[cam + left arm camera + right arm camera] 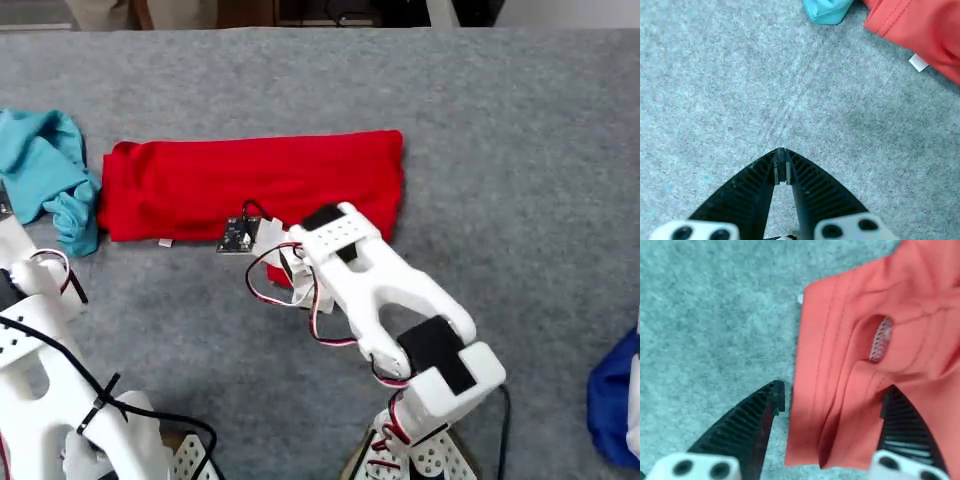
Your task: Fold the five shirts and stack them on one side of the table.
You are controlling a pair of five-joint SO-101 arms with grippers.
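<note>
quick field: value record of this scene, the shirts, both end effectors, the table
red shirt: folded into a long band, lying flat across the middle of the table
teal shirt: crumpled at the left side, touching the red shirt's end
blue cloth: partly in view at the right edge
left end effector: shut, empty, over bare table
right end effector: open, astride the red shirt's near hem, one finger over grey surface, one over cloth
table: grey felt-like surface
stack: none yet
</note>
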